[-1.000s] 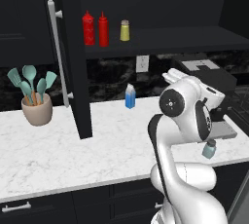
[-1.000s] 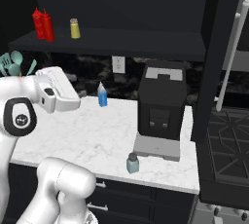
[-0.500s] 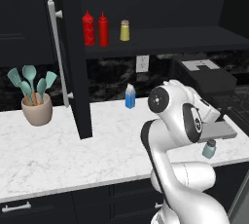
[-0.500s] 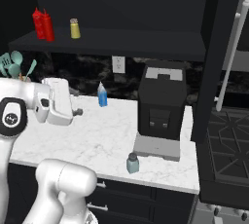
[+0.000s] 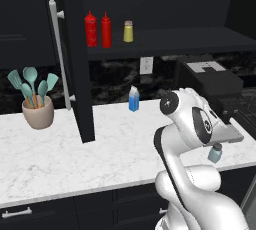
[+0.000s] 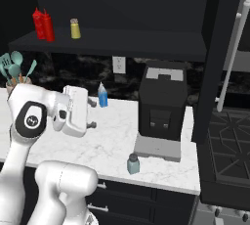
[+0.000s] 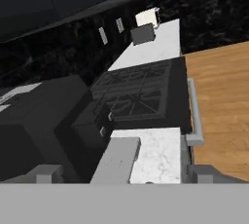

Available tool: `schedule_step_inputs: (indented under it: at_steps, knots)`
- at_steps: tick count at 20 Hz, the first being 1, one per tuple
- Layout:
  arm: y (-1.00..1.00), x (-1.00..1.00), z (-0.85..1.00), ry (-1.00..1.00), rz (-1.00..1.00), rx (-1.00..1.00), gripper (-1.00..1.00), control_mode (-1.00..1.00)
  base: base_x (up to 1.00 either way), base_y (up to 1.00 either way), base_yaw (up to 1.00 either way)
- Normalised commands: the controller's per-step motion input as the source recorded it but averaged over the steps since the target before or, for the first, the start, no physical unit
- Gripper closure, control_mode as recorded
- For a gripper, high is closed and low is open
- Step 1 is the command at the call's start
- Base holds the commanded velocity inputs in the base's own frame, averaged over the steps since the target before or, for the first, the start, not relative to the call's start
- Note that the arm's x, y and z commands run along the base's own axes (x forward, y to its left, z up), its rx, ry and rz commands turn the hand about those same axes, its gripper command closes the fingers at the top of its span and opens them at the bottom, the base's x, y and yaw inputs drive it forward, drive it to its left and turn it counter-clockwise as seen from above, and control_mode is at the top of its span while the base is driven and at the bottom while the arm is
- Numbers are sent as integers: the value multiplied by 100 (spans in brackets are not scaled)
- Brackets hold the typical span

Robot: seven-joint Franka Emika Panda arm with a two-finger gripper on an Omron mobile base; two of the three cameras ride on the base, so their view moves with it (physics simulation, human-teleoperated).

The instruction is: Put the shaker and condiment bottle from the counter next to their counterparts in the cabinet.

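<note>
The shaker, a small pale blue-grey cylinder with a grey cap, stands near the counter front edge, just before the black coffee machine. It looks light, rigid and smooth; grasp its body below the cap. The gripper hangs empty, jaws apart, well left of the machine.

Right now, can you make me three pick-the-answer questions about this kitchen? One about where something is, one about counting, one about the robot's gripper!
1. Where is the shaker?
A. on the cabinet shelf
B. on the counter, near its front edge
C. in the utensil pot

2. How many red bottles stand on the cabinet shelf?
A. one
B. two
C. four

3. What is the gripper holding?
A. nothing
B. the shaker
C. a red bottle

Answers: 1 B, it stands on the counter by the coffee machine. 2 B, two stand beside the yellow shaker. 3 A, its fingers are apart and bare.
</note>
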Motion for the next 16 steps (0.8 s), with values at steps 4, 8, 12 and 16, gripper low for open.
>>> schedule_step_inputs:
  at_steps: [4, 8, 12, 16]
  knots:
    - [-46, -9, -98, -10, 0, -9, -100, -100, 0, 0, 0]
    - [-30, -21, -99, -11, -1, -13, -100, -100, 0, 0, 0]
    - [-22, -16, -98, -10, -1, -15, -100, -100, 0, 0, 0]
    - [-40, -18, -98, -10, -2, -8, -100, -100, 0, 0, 0]
